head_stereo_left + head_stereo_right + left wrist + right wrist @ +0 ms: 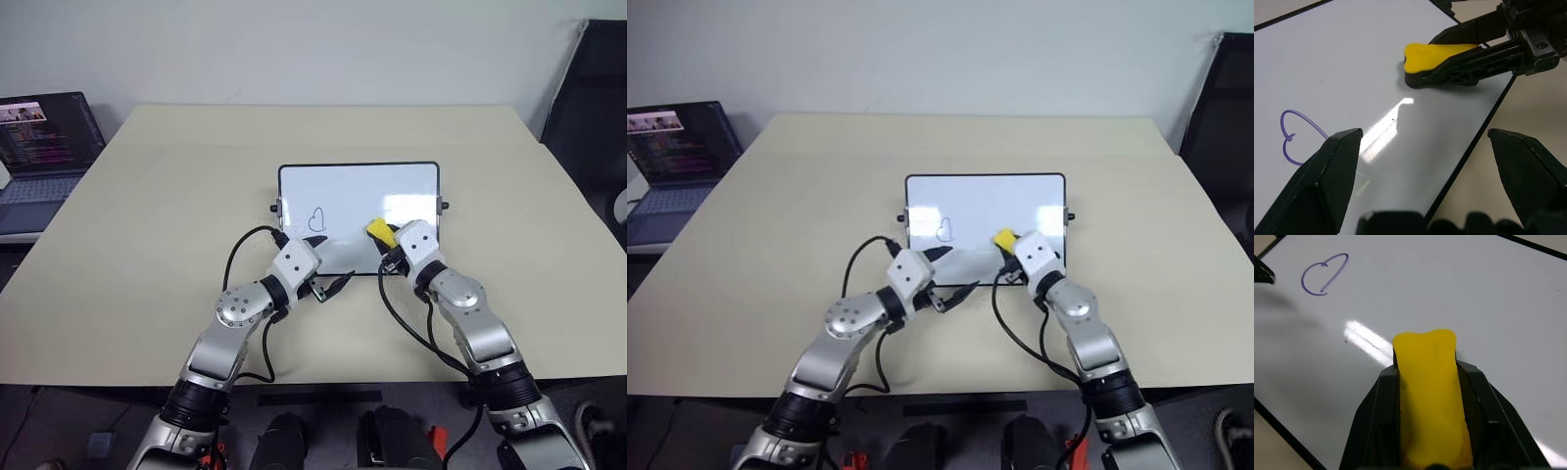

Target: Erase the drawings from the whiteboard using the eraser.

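The whiteboard (pixel 358 191) lies flat on the table, and a small heart-shaped drawing (pixel 315 220) sits in its near left part, seen closer as the heart (pixel 1322 274). My right gripper (pixel 385 238) is shut on the yellow eraser (pixel 376 230), whose dark underside rests on the board to the right of the heart. The left wrist view shows the eraser (pixel 1425 54) pinched between the right fingers (pixel 1474 68). My left gripper (pixel 955 270) stands open at the board's near edge, just below the heart, with nothing between its fingers.
The beige table (pixel 147 245) spreads wide around the board. An open laptop (pixel 39 147) stands on a side surface at the far left. A black chair (pixel 593 98) stands at the far right. Black cables (pixel 235 259) loop from both wrists over the table.
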Controlling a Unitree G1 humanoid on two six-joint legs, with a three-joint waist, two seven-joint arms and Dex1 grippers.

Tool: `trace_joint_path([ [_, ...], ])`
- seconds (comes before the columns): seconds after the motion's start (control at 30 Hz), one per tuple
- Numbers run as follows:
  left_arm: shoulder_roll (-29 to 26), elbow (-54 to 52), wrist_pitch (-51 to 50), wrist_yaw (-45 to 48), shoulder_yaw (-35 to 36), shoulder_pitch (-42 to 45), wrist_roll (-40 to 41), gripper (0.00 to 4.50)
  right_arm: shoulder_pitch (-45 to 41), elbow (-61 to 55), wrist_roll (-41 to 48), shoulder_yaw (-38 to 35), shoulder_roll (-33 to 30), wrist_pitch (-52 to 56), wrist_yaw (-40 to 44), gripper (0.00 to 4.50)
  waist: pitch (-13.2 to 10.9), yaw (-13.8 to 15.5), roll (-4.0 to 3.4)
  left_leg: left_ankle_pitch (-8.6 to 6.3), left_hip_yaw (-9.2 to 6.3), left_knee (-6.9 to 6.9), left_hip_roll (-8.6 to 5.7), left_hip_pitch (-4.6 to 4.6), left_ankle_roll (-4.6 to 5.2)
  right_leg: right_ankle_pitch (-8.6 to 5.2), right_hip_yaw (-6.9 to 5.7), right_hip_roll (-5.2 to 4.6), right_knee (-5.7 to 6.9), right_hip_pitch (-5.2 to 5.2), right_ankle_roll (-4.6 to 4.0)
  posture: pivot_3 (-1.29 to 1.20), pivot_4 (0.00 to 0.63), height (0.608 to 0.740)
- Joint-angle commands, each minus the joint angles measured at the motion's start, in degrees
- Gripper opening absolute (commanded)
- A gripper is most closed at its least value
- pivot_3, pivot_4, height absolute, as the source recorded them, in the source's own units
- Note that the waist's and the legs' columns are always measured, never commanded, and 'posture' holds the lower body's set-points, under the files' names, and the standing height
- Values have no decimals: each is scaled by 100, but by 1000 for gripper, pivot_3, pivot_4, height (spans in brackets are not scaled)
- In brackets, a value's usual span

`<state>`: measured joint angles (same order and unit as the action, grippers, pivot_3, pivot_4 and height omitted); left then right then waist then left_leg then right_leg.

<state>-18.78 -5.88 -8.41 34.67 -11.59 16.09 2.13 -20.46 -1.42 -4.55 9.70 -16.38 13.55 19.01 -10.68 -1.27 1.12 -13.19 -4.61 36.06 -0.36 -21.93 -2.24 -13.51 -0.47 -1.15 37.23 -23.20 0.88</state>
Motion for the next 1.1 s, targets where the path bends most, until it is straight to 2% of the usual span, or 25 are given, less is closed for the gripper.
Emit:
trace_joint_path([
  [0.03,6,-309,8,-59,9,-13,-6,4500,226,-246,-79,-268,-207,279,-69,1217,0,2,0,0,0,0,0,0,0,0,0,0,0,0,0,0,150,740],
  [0.47,13,-37,99,-3,33,193,30,4500,1094,-1076,-7,-436,-700,673,193,1217,1,-7,1,0,1,-1,-2,0,0,0,0,2,-2,1,1,0,150,740],
  [0.67,15,-13,134,-11,31,186,30,4500,1216,-1189,-8,-464,-793,740,274,1217,1,-15,1,0,3,-1,-2,1,0,0,-1,2,-3,1,1,0,150,740],
  [0.8,45,-22,128,-36,16,176,26,4500,828,-1034,63,-525,-634,578,168,1217,0,-28,1,0,3,-1,-2,1,0,0,-1,5,-3,1,1,0,150,740],
  [0.93,61,-22,122,-37,13,182,25,4500,290,-760,189,-465,-213,68,23,1217,0,-46,2,0,7,0,-1,3,0,0,0,8,-1,-1,1,0,150,740],
  [1.1,36,-42,114,-37,36,172,12,4500,-31,-305,38,-167,134,-277,8,1217,0,-36,2,0,2,-14,-1,-3,-1,-1,-3,10,-8,-6,-1,0,150,740],
])
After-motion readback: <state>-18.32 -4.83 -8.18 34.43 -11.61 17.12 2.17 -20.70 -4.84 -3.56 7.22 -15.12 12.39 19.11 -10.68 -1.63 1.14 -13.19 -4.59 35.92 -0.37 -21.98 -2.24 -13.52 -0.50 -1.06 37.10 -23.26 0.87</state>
